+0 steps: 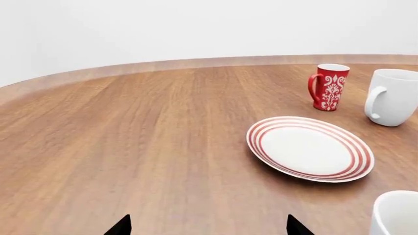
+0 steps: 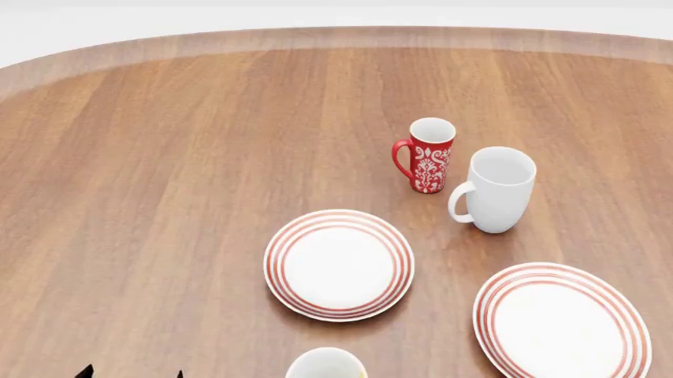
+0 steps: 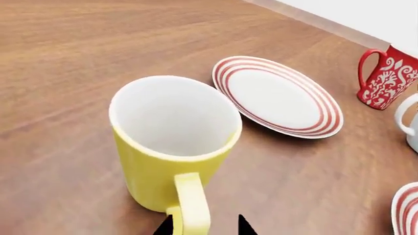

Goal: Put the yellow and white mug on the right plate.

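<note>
While both arms hang low over the brown wooden table (image 2: pixel 158 157), things lie thus:
Left gripper (image 1: pixel 208 226): fingertips spread wide, holding nothing.
Left red-ringed white plate (image 2: pixel 339 264): bare, mid-table.
Yellow and white ceramic mug (image 3: pixel 171 142): upright, near the left plate, at the head view's bottom edge.
Right gripper (image 3: pixel 203 227): tips either side of the yellow handle; whether they pinch it, I cannot tell.
Slim red patterned mug (image 2: pixel 426 155): beside the tall white mug (image 2: pixel 496 189).
Right plate (image 2: pixel 560 321): bare, well apart from the yellow mug.

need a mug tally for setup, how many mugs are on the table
3: the slim red mug far from the robot, the white mug just right of it, and the yellow and white mug nearest the robot, cut off by the head view's edge.
</note>
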